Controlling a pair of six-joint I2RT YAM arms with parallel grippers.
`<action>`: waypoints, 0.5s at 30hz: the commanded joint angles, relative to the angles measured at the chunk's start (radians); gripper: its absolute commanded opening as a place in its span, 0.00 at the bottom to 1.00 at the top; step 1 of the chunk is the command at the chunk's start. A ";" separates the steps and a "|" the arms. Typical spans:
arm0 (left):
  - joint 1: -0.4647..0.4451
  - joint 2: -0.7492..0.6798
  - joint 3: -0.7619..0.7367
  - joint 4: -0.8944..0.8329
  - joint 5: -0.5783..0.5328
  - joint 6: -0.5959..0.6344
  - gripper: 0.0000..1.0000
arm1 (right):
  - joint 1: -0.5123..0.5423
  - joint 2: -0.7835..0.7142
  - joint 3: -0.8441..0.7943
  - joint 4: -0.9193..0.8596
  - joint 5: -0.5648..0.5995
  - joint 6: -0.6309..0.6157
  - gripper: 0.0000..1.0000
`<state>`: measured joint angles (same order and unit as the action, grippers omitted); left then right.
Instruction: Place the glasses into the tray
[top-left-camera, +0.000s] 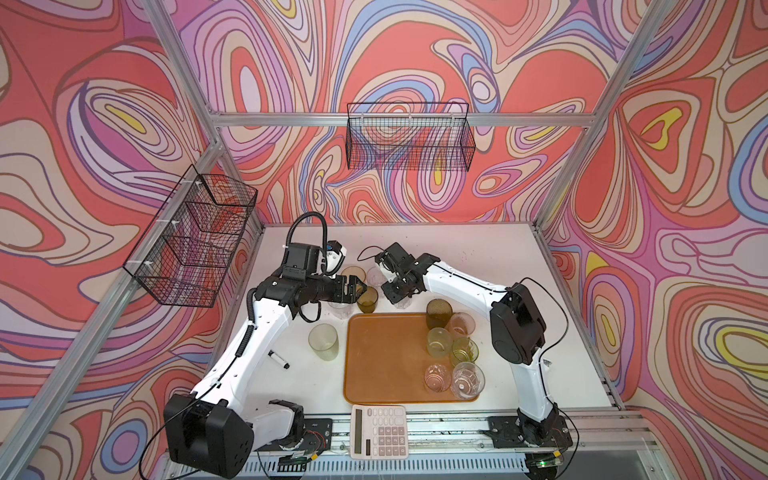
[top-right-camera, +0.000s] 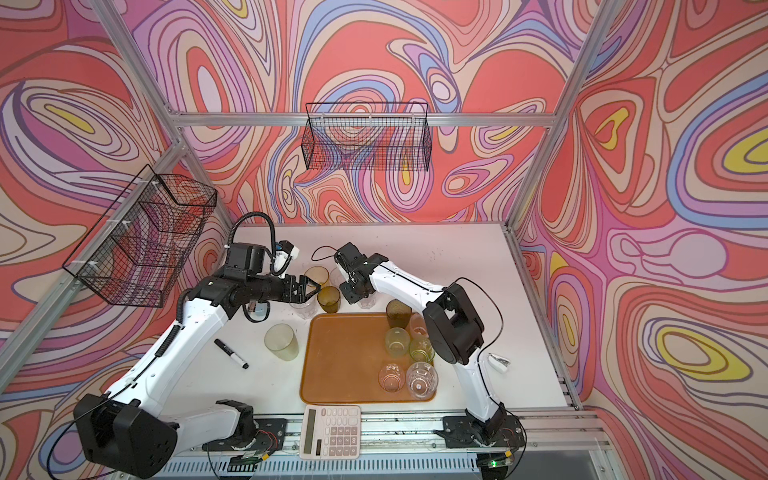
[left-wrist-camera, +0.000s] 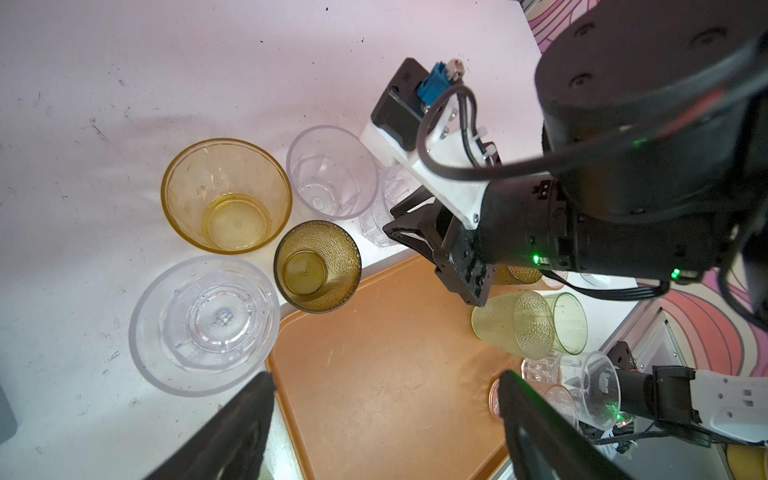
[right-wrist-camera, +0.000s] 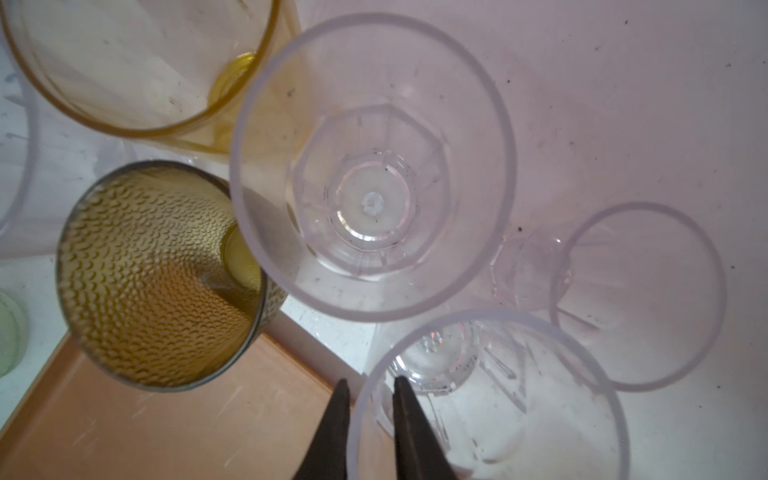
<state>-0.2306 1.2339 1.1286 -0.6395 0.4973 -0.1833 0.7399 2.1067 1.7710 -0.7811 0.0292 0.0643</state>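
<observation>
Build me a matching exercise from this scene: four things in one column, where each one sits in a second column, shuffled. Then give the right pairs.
Things
1. calculator
2. marker
3. pale green tumbler
4. clear faceted tumbler

Places
A. standing in the tray, at its near right corner
B. lying on the table beside the left arm
C. standing on the table just left of the tray
D. lying flat just in front of the tray's near rim

Pairs: 1-D, 2-B, 3-C, 4-A
</observation>
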 joint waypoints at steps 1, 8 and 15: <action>-0.006 -0.004 0.007 -0.013 0.003 0.019 0.87 | -0.005 0.010 0.010 -0.016 0.014 0.000 0.16; -0.005 -0.005 0.008 -0.013 0.002 0.021 0.87 | -0.004 0.003 0.012 -0.024 0.012 0.000 0.10; -0.006 -0.004 0.007 -0.013 0.004 0.021 0.87 | -0.004 -0.014 0.016 -0.038 0.019 0.008 0.00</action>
<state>-0.2306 1.2339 1.1286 -0.6395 0.4973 -0.1833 0.7399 2.1059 1.7733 -0.7921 0.0391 0.0639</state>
